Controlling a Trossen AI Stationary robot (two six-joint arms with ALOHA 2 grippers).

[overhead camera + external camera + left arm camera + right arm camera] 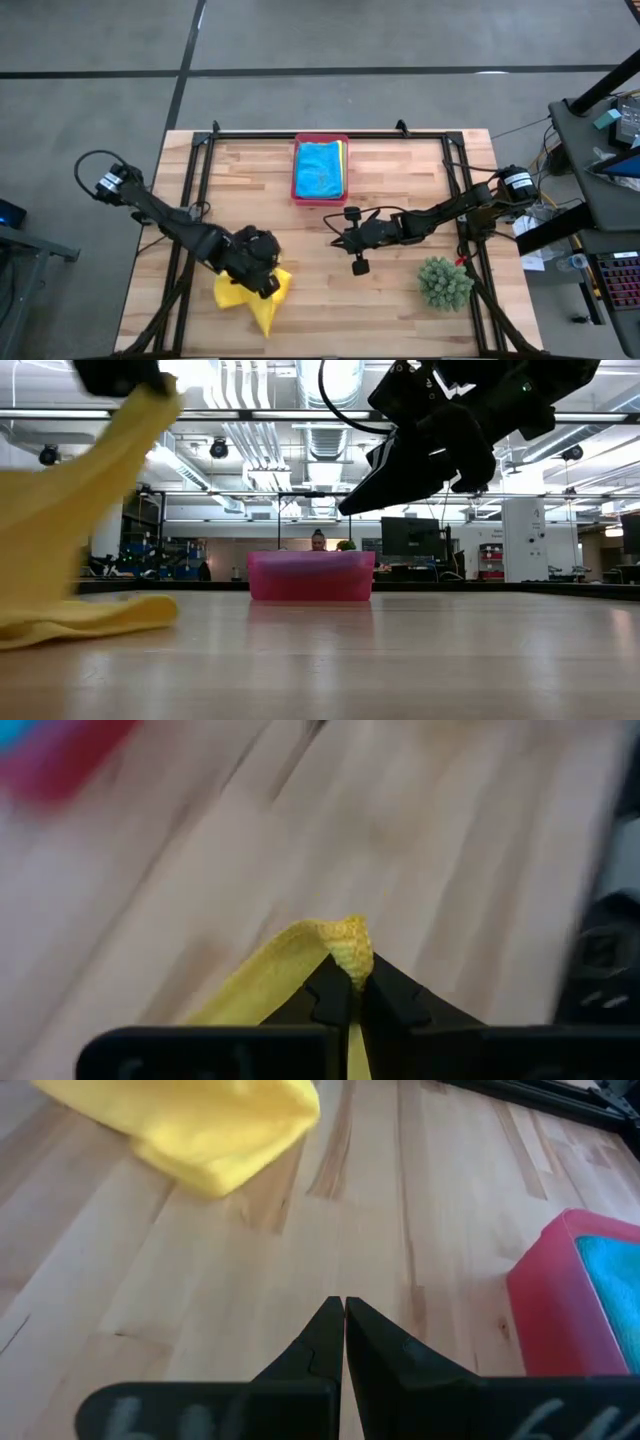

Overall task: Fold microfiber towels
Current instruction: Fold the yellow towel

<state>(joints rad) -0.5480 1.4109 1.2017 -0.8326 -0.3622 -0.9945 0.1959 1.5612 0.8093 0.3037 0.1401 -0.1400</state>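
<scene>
Left gripper [352,995], at seven o'clock on the table [400,310], pinches a yellow towel [262,293] corner to lift it for folding; right gripper [344,1330] waits closed, empty, mid-table.

Towels [320,168] in tray [297,192], table's far middle; plant [444,282] near right.

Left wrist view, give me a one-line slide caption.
Left claw shut on a corner of the yellow towel above the wooden table.
</scene>
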